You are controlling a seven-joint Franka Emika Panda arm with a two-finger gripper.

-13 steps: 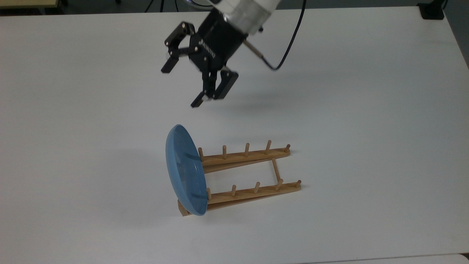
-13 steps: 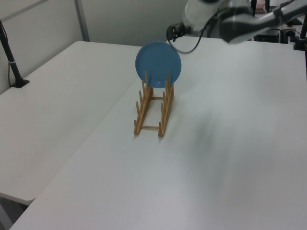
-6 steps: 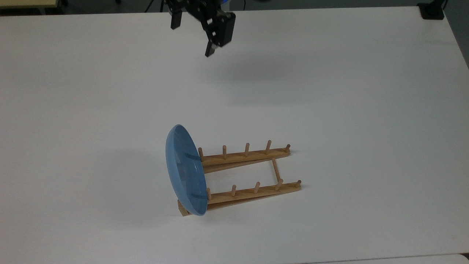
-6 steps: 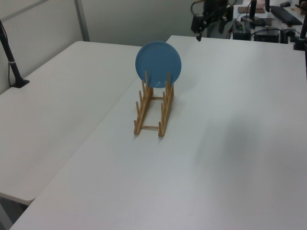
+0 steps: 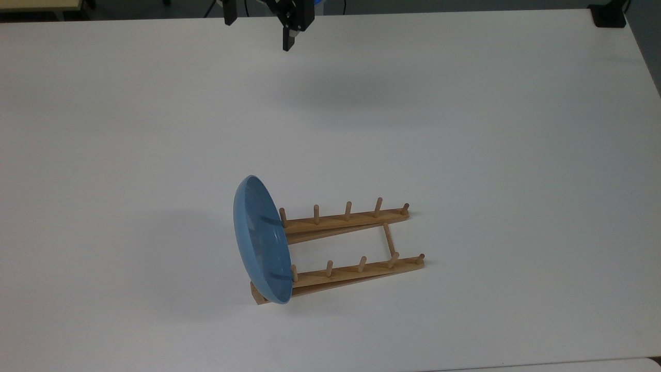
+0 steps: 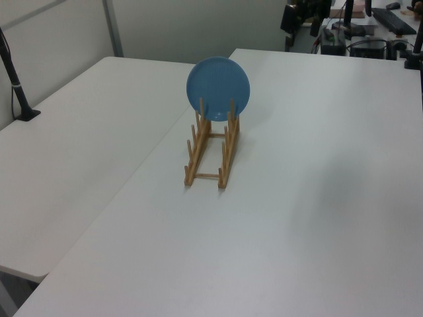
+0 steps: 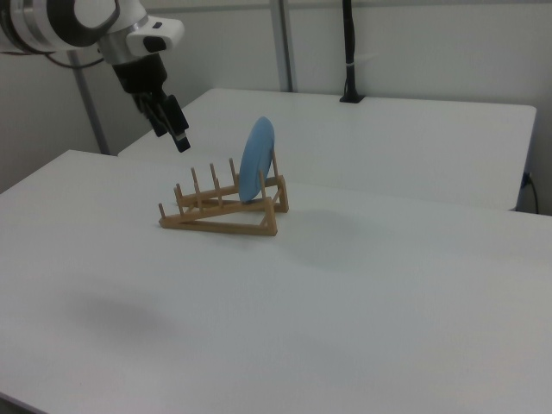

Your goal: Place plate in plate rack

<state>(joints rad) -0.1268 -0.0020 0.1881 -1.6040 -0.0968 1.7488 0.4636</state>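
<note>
Plate (image 5: 261, 240) stands on edge in the plate rack (image 5: 351, 248), so we judge placement done. Claw (image 5: 258, 23) hangs spread and empty over the tabletop's (image 5: 465, 129) far edge.

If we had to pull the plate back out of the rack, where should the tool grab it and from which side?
Grip the top rim of the plate, coming straight down from above. It stands on edge in the end slot of the rack, lower rim held between pegs, so the upper edge is probably the free part; fingers should straddle its thin rim.

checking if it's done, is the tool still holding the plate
No, the plate stands on edge in the end slot of the plate rack, while the tool is up by the table's far edge, apart from it.
</note>
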